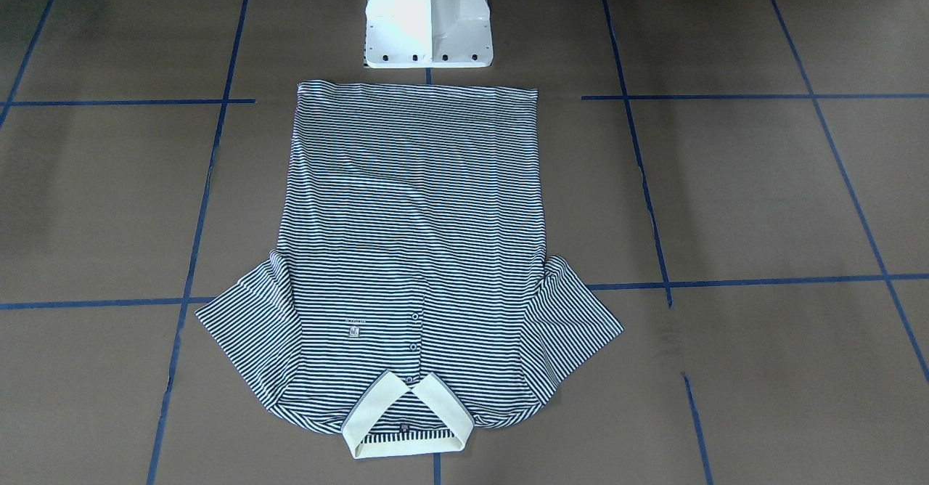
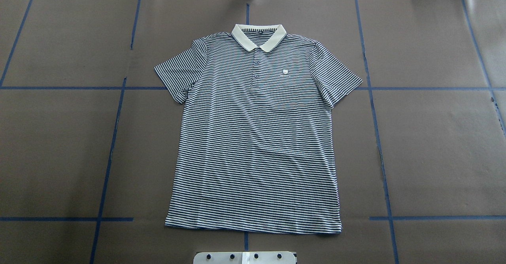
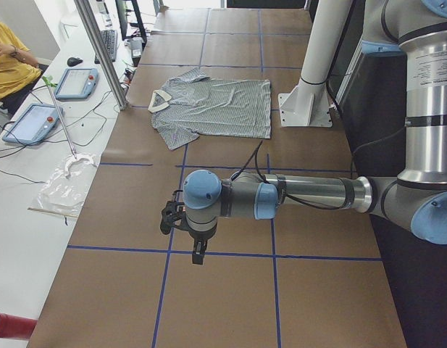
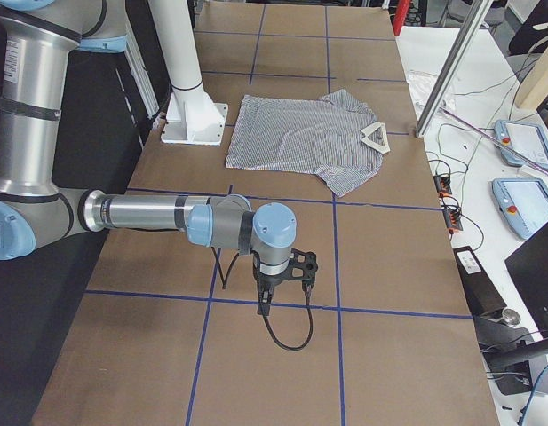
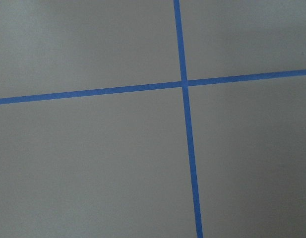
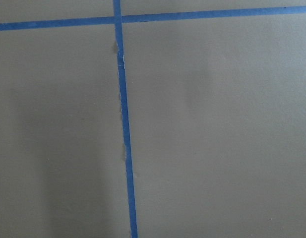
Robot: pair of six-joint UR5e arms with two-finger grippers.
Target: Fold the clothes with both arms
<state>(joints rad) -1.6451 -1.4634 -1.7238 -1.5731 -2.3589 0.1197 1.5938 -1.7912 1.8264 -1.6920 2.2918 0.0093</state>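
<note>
The striped polo shirt [image 1: 414, 253] lies flat and spread out, front up, in the middle of the brown table [image 2: 59, 149]. Its cream collar [image 2: 259, 34] points away from the robot and its hem is near the pedestal. Both short sleeves are spread out to the sides. The shirt also shows in the side views [image 3: 216, 109] [image 4: 309, 138]. My left gripper [image 3: 198, 254] hangs over bare table far from the shirt, toward the table's left end. My right gripper [image 4: 263, 304] hangs likewise at the right end. I cannot tell whether either is open or shut. Both wrist views show only table and blue tape.
The white pedestal base [image 1: 428, 17] stands just behind the shirt's hem. Blue tape lines [image 2: 114, 137] grid the table. A metal post [image 3: 100, 51], tablets [image 3: 31, 122] and a person in a yellow top [image 3: 9, 65] are at the far side bench.
</note>
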